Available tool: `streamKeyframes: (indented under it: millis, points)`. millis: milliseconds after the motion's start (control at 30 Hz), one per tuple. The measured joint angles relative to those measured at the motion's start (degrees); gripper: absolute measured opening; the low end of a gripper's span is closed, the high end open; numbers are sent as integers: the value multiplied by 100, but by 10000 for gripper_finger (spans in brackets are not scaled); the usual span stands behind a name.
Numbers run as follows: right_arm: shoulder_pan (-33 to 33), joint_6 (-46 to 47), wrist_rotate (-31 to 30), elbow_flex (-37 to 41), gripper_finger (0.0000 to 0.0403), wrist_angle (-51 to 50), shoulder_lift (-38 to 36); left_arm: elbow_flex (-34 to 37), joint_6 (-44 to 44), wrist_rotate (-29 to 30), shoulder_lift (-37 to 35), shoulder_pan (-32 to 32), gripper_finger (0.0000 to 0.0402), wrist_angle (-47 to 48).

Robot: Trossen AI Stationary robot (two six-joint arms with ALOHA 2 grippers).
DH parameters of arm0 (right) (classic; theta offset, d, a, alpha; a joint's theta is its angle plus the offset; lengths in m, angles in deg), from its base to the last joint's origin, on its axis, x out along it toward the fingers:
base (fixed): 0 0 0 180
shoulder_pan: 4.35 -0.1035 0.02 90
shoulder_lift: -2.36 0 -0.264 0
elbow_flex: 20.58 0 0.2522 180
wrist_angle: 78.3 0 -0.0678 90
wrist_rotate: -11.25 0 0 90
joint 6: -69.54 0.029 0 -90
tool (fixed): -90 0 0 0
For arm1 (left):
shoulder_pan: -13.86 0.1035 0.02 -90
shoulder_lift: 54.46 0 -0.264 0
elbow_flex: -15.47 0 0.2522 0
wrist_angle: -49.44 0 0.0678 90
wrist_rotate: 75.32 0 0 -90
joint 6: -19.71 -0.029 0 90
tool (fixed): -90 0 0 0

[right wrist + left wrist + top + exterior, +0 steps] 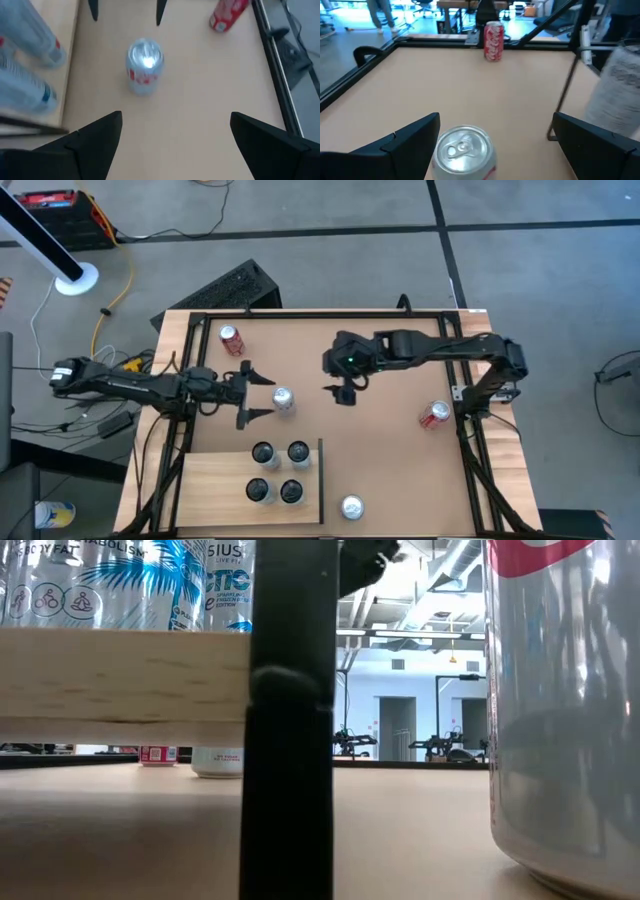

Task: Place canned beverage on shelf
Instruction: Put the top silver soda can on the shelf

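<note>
Aluminium can point(283, 400) stands upright mid-bench, just beyond the left end effector point(255, 393) fingers, which are spread wide and not touching it. We expect it thin-walled, rigid enough but dentable, and slick, so we'd grip mid-body with moderate force. Right end effector point(344, 390) hangs nearby, spread, empty. Shelf point(215, 490) holds four cans.

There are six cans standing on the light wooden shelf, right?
Not six. The high view shows four cans standing on the light wooden shelf, in two rows of two. The other cans are on the brown table, off the shelf.
</note>
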Motion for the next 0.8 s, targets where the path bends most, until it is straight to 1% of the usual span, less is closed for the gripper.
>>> streamKeyframes:
  millis: [133,267,400,500,800]
  points:
    - [-2,-8,-80,2,393,-462,-96,0,-97,7,651,39,371,-621]
    - [24,-120,-90,4,393,-654,-115,0,-83,-29,1274,262,371,-1145]
    - [96,-153,-93,4,393,-744,-116,0,108,-464,1716,528,371,-1462]
    - [188,-149,-93,4,393,-741,-116,0,168,-609,1886,651,371,-1479]
    - [297,-132,-90,7,393,-577,-116,-2,-26,-539,1976,793,371,-1261]
